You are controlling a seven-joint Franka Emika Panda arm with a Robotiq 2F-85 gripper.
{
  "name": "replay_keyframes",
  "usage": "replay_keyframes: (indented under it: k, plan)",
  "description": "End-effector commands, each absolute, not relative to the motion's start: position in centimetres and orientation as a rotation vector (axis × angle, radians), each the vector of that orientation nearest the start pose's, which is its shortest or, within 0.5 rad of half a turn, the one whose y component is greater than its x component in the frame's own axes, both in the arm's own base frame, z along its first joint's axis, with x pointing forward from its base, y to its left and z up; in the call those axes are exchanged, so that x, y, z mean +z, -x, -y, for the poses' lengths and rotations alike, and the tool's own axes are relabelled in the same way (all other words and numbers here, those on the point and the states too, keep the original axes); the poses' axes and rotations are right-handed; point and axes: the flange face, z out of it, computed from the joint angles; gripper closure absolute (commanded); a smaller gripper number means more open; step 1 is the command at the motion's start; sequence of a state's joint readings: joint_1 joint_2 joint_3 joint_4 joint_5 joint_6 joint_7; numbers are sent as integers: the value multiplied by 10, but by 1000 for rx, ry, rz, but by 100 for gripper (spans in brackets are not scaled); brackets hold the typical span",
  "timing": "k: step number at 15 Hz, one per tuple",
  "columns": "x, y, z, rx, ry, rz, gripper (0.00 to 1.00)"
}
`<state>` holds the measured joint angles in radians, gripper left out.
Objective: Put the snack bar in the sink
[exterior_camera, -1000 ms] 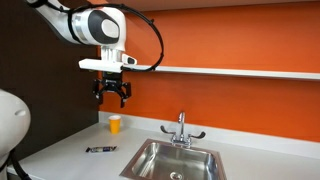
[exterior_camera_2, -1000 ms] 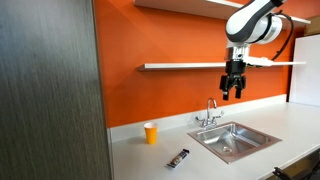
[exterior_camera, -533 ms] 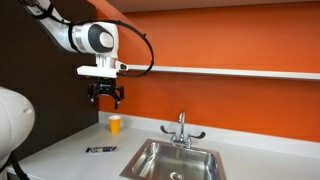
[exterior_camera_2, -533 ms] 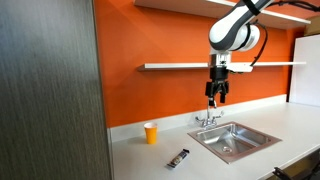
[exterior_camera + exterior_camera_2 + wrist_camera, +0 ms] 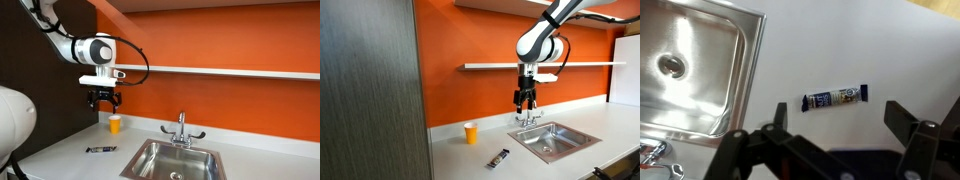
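The snack bar (image 5: 100,149), a thin dark wrapped bar, lies flat on the white counter left of the sink (image 5: 171,159). It also shows near the counter's front in an exterior view (image 5: 499,158) and in the wrist view (image 5: 834,97). The sink, a steel basin with a chrome two-lever faucet (image 5: 182,130), shows in both exterior views (image 5: 553,139) and at the wrist view's left (image 5: 695,65). My gripper (image 5: 104,103) hangs high above the counter, open and empty, well above the bar; it also shows in an exterior view (image 5: 525,104) and the wrist view (image 5: 839,117).
A small orange-yellow cup (image 5: 115,124) stands on the counter by the orange wall, also seen in an exterior view (image 5: 471,133). A white shelf (image 5: 230,72) runs along the wall. A dark tall cabinet (image 5: 370,90) stands at the counter's end.
The arm has swung sideways away from above the sink toward the bar's side of the counter and come a little lower. The gripper stays open. The bar has not moved.
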<state>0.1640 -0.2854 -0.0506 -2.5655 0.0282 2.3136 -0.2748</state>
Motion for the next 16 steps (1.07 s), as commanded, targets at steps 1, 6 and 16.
replay_keyframes:
  k: [1, 6, 16]
  plan:
    - [352, -445, -66, -49, 3017, 650, 0]
    - [327, -460, -83, 5, 3007, 715, 0]
    - [267, -496, -84, -37, 3000, 702, 0]
